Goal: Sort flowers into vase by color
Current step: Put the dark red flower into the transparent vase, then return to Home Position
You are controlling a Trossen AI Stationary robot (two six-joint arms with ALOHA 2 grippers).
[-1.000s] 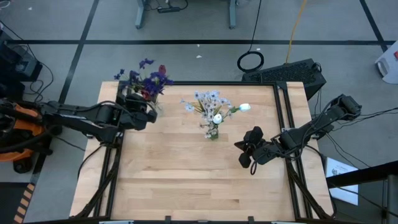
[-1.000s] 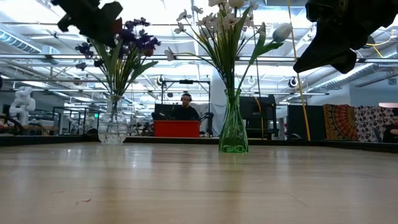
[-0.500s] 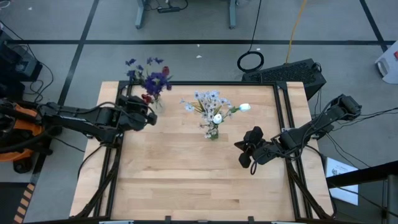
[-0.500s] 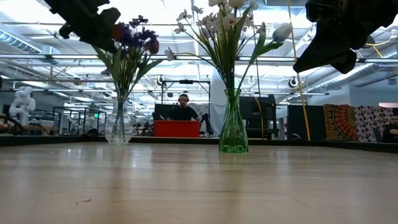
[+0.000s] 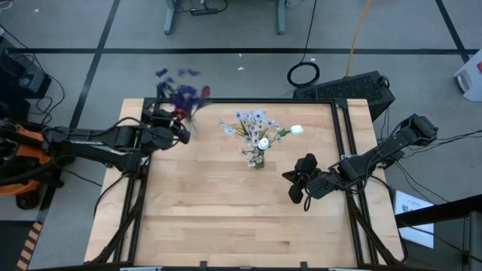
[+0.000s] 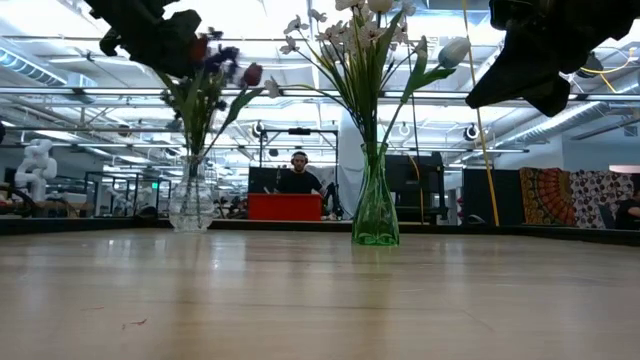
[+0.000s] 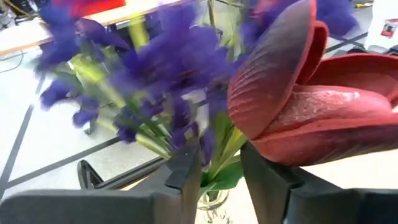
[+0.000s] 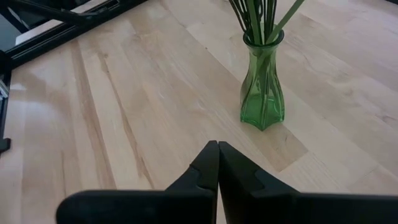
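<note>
A clear glass vase (image 6: 190,200) stands near the table's far-left corner with purple-blue flowers (image 5: 183,94) and dark red tulip buds (image 7: 311,106) in it, blurred in motion. My left gripper (image 7: 219,174) is level among their green stems well above the vase's mouth, its fingers either side of them. A green vase (image 5: 257,159) at the table's middle holds pale white-lilac flowers (image 5: 252,120) and white tulip buds (image 5: 295,129). My right gripper (image 8: 217,158) is shut and hovers above the table, right of the green vase. My left gripper has the green stems (image 7: 217,163) of the purple and red bunch between its two fingers, well above the clear vase's mouth (image 7: 210,200). It comes level from the table's left, across the stems. The stems' lower ends stay in the vase, and the heads stand above the fingers.
Bare wooden table (image 5: 226,218) stretches along the near half. Black frame rails (image 5: 343,135) run along the table's sides. Beyond the far edge lie a cable coil (image 5: 303,74) and a person at a desk (image 6: 297,175).
My left gripper has moved a little toward the far edge with the stems between its fingers. The purple and red flower heads have swung toward the table's right and now blur. The clear vase has slid slightly toward the table's right. My right arm has kept still.
</note>
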